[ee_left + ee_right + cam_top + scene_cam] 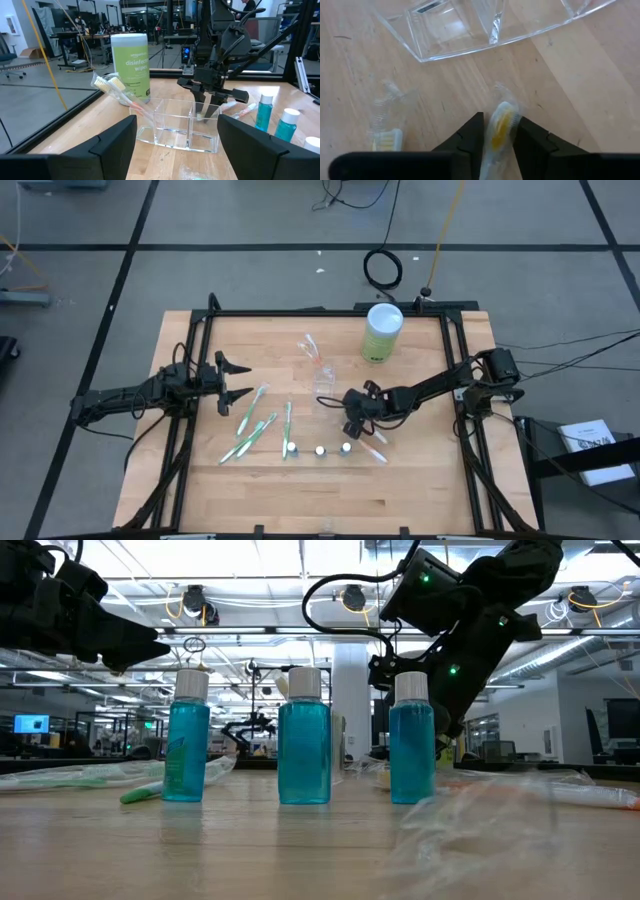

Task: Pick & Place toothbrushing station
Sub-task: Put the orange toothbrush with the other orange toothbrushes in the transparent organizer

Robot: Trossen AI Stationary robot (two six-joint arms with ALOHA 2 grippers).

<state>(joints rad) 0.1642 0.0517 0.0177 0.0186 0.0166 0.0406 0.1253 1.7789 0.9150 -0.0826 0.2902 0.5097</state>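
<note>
Right wrist view: right gripper (497,131) clamped on a wrapped orange-white toothbrush (501,125), just beside the clear organizer (175,125) mid-table. Step: grasp. Next: lift, tip it into a compartment. Left gripper (236,380) spread, waiting near left edge.

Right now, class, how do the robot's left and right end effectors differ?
The left end effector is open and empty; the right end effector is shut on a wrapped orange toothbrush. The left hangs beside the green toothbrushes; the right is by the clear organizer. Both are dark and two-fingered.
</note>
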